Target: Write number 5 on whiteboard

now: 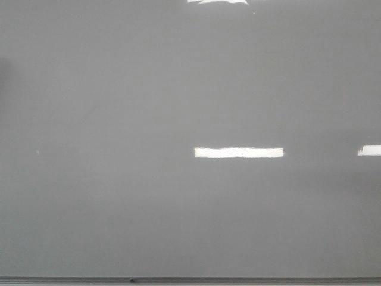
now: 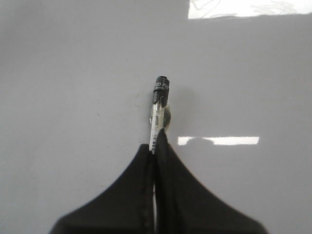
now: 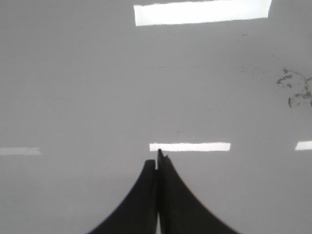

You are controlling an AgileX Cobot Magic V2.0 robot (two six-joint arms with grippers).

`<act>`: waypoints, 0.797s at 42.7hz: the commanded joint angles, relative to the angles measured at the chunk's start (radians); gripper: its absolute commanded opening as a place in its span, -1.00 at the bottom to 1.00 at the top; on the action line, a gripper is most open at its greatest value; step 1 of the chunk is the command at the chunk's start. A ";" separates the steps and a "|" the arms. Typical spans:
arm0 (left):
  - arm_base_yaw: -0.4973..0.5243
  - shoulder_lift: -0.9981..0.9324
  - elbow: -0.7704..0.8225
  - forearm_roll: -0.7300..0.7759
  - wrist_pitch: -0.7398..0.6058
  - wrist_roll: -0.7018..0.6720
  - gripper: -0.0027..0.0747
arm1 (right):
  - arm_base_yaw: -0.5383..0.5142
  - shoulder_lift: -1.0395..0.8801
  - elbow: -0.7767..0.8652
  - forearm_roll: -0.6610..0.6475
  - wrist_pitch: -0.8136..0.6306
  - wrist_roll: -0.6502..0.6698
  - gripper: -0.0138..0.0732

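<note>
The whiteboard fills the front view as a glossy grey surface with a thin frame edge along the bottom; neither arm shows there. In the left wrist view my left gripper is shut on a marker, a white barrel with a black cap end pointing at the whiteboard, its shadow close beside it. In the right wrist view my right gripper is shut with nothing between its fingers, above the whiteboard. No number 5 is in view.
Faint dark smudges of old marker sit on the board in the right wrist view. Bright rectangular light reflections lie across the board in all views. The board's frame edge runs along the near side.
</note>
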 commanded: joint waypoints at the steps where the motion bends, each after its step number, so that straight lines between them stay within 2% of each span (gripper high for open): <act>1: -0.006 -0.017 0.004 -0.008 -0.082 -0.003 -0.98 | 0.002 -0.020 -0.015 -0.012 -0.081 -0.005 -0.82; 34: -0.006 -0.017 0.004 -0.008 -0.109 -0.003 -0.98 | 0.002 -0.020 -0.015 -0.012 -0.081 -0.005 -0.82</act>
